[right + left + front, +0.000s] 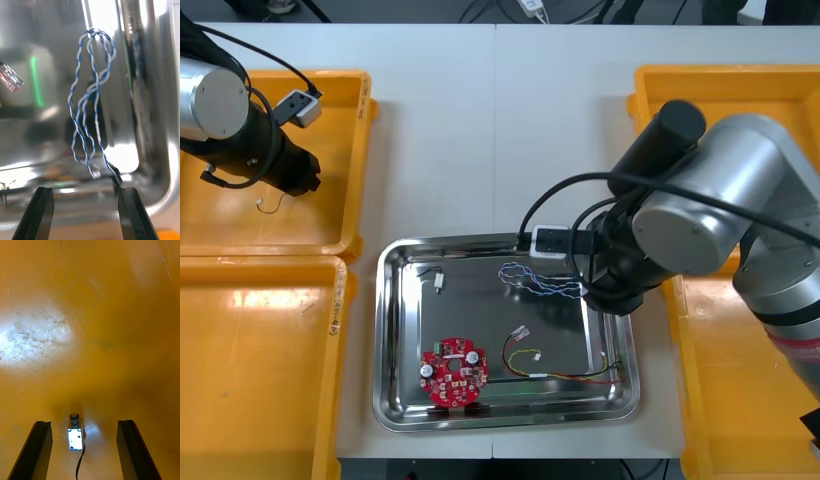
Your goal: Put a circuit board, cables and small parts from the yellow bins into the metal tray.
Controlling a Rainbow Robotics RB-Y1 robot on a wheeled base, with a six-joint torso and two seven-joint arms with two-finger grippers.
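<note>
Yellow bin floor is seen beneath the left gripper, fingers spread; the small metal part lies between them, off-centre; it should be centred before closing, its thin wire spared; the right gripper is held open over the metal tray, the blue and white cable lying free inside.

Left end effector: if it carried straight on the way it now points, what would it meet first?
The left end effector would most likely meet the small metal part lying between its open fingers, then the yellow bin floor; depth is unclear. The right end effector hovers over the metal tray.
</note>
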